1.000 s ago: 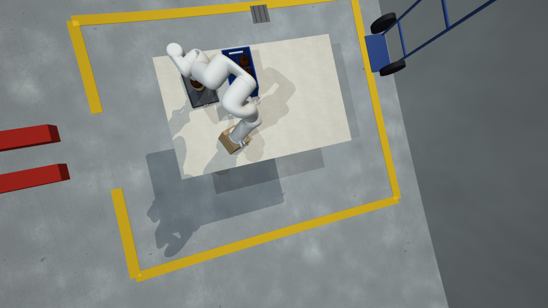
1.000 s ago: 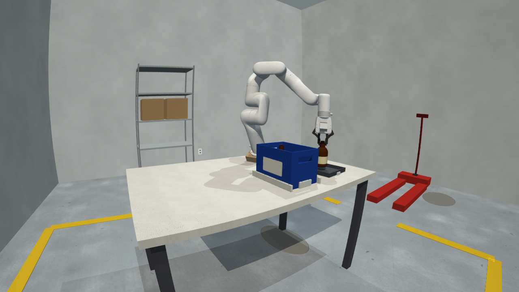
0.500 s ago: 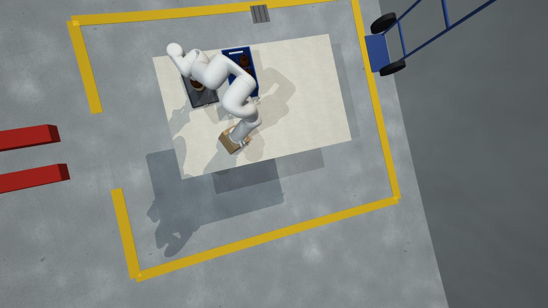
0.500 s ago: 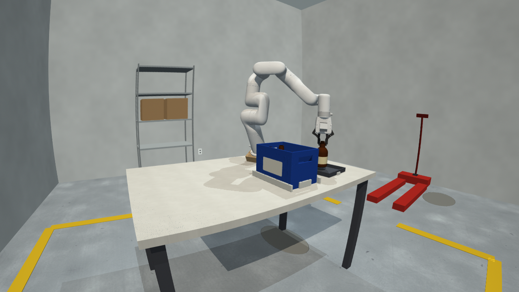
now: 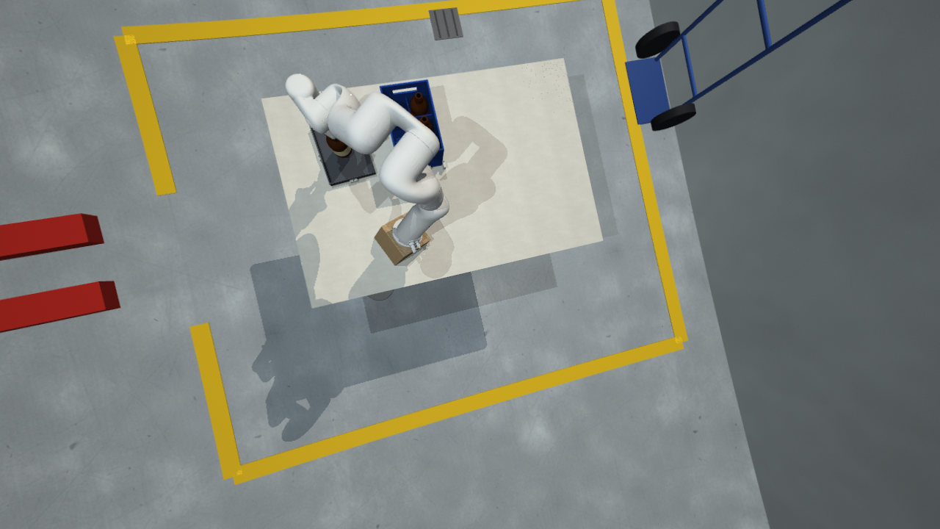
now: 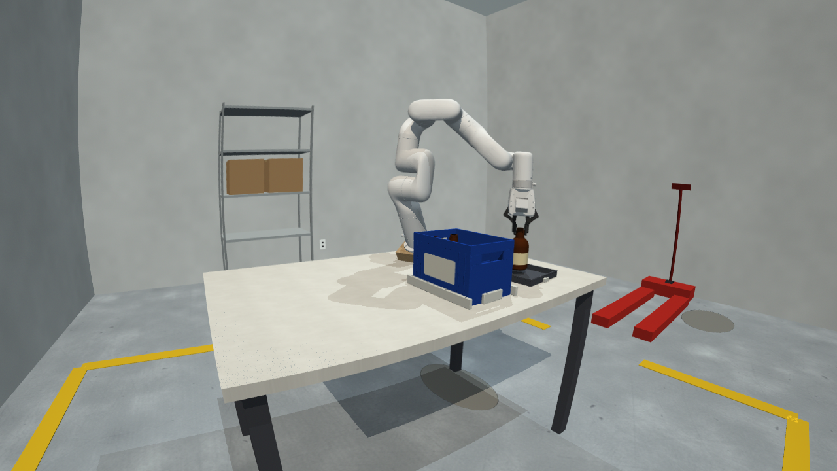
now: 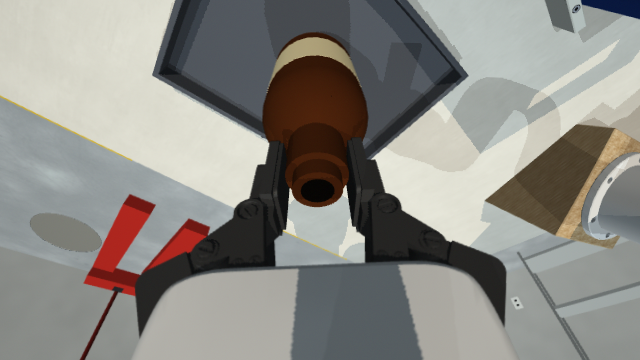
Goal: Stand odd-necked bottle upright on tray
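Observation:
My gripper (image 6: 520,230) (image 7: 316,159) is shut on the neck of a brown bottle with a cream label (image 5: 338,145) (image 6: 520,246) (image 7: 315,100). The bottle hangs upright from the fingers over the dark grey tray (image 5: 341,173) (image 6: 539,273) (image 7: 210,65), its base at or just above the tray floor; contact cannot be told. The blue crate (image 5: 438,156) (image 6: 491,282) (image 7: 620,7) stands level beside the tray. In it, one brown bottle (image 5: 418,103) and another brown bottle (image 5: 426,122) show; the arm hides the rest of the crate. A bottle top (image 6: 453,238) shows above the crate's rim.
The arm's base stands on a wooden block (image 5: 394,246) (image 6: 405,255) (image 7: 550,175) on the pale table (image 5: 526,164) (image 6: 304,328). Low light-grey stops (image 6: 439,292) line the crate's foot. The arm passes over part of the crate in the top view.

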Controlling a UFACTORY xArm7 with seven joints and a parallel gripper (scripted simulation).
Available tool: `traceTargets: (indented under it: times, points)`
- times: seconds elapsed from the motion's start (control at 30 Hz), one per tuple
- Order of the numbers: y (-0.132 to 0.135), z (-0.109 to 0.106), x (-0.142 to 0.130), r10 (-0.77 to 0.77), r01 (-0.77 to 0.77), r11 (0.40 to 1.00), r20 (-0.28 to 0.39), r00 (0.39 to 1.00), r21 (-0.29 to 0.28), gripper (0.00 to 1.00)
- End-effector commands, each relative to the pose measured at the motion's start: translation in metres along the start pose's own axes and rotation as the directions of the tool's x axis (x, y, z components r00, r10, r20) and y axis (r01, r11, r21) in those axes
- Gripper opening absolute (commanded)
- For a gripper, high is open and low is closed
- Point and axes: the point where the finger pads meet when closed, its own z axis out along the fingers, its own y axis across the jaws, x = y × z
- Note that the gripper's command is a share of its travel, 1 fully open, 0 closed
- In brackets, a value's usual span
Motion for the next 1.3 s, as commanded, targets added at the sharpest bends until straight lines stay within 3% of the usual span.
traceTargets:
  times: [0.0,1.27]
  points:
    - [-0.001,-0.001,0.0,0.0,0.0,1.0,0.0,1.0,0.004,0.0]
    - [-0.002,0.013,0.0,0.0,0.0,1.0,0.0,1.0,0.004,0.0]
